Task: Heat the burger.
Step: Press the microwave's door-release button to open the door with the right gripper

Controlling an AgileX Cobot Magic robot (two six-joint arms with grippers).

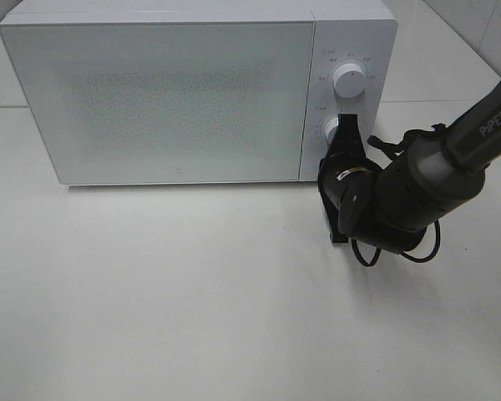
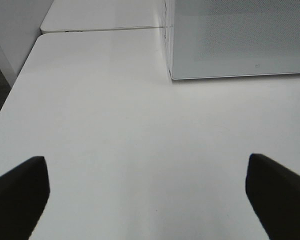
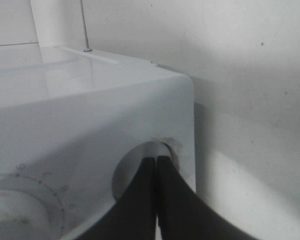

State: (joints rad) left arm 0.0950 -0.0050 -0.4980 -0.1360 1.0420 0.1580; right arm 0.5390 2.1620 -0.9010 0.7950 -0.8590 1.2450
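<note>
The right gripper (image 1: 348, 127), its jaws pressed together, had its tips at the lower knob (image 1: 331, 130) of the microwave (image 1: 159, 100), while the left gripper (image 2: 149, 192) hung over the table (image 2: 140, 110) with jaws wide apart, holding nothing. Opening the door seemed the step in hand, and doing it well would call for pressing squarely along the knob's own axis with steady contact, so the tips would not slip off. The burger showed in no view, probably sitting behind the closed frosted door (image 1: 83, 50), and whether the tips truly pressed the knob was hard to make out.
</note>
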